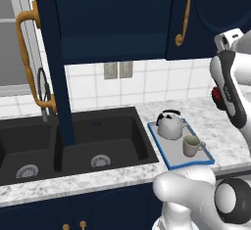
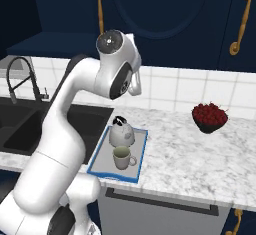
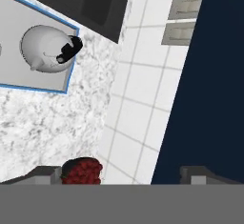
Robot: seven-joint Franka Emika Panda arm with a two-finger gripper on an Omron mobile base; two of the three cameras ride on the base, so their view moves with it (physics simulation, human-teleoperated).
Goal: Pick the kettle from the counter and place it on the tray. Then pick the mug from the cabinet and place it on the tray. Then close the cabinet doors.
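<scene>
stage: i'm judging the kettle (image 1: 170,125) and the mug (image 1: 191,146) as done, both sitting on the tray (image 1: 166,158), so the cabinet doors are what's left
gripper: in the hand view i'm seeing the gripper (image 3: 128,173) with its two tips standing wide apart and nothing between them, so it is empty
left door: the left cabinet door (image 1: 58,62) is standing swung out toward me, edge-on over the sink (image 1: 73,146), with its brass handle (image 1: 30,60) on the outer face
right door: the right cabinet door (image 1: 206,18) is looking nearly flush with the cabinet front, though i can't tell if it is fully shut
key relation: in the hand view a navy panel (image 3: 209,89) is running close along one side of the open tips, its long axis up and down the wall; i'm judging it to be the right door, just beside the hand, while the open left door is lying well apart, across the sink to the arm's left
next move, my guess: i'm expecting to push the near panel flat first, then swing across to the left door's free edge
tray contents: the kettle is sitting at the back of the tray near the wall, the mug just in front of it, apart from it
counter: the bowl of red fruit (image 2: 210,116) is sitting on the counter (image 2: 200,154) well to the right of the tray
risk: i'm watching the elbow as the arm crosses above the tray
</scene>
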